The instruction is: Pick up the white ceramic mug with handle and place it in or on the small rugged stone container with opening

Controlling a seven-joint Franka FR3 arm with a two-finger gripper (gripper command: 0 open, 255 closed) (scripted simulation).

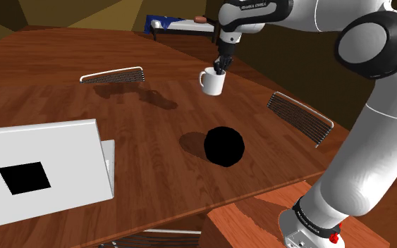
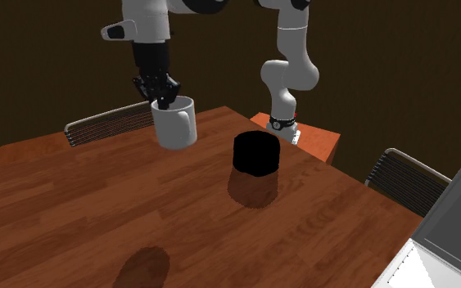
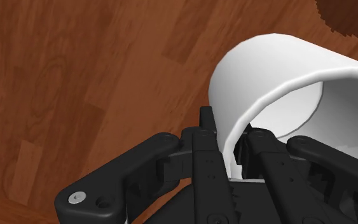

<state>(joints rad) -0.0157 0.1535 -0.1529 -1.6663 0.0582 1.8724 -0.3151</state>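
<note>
Gripper state: we record the all-black two-finger gripper (image 1: pixel 220 67) clamped on the rim of the plain white cylindrical mug (image 1: pixel 213 82), with one finger inside the cup and the other against the outside of its wall. In the wrist view the gripper (image 3: pixel 234 153) has the white wall of the mug (image 3: pixel 279 89) pinched between its fingers. The mug hangs clear of the reddish-brown wooden table (image 1: pixel 140 134), and its shadow lies apart from it on the boards. In the shoulder view its loop handle points to 9 o'clock and the open mouth faces up. We note the small rounded container (image 1: pixel 224 146), drawn pure black, resting on the table. The mug sits at about 12 o'clock from it in the shoulder view and well apart from it. In the second exterior view the mug (image 2: pixel 175 123) is slightly tilted under the gripper (image 2: pixel 164 98), at about 10 o'clock from the container (image 2: pixel 257 153). From the container in the shoulder view, the open white laptop (image 1: pixel 41 169) lies at 8 o'clock. One slatted chair back (image 1: pixel 112 74) is at 10 o'clock and another slatted chair back (image 1: pixel 299 116) at 2 o'clock. The wooden box stand (image 1: pixel 260 218) is at 5 o'clock.
</note>
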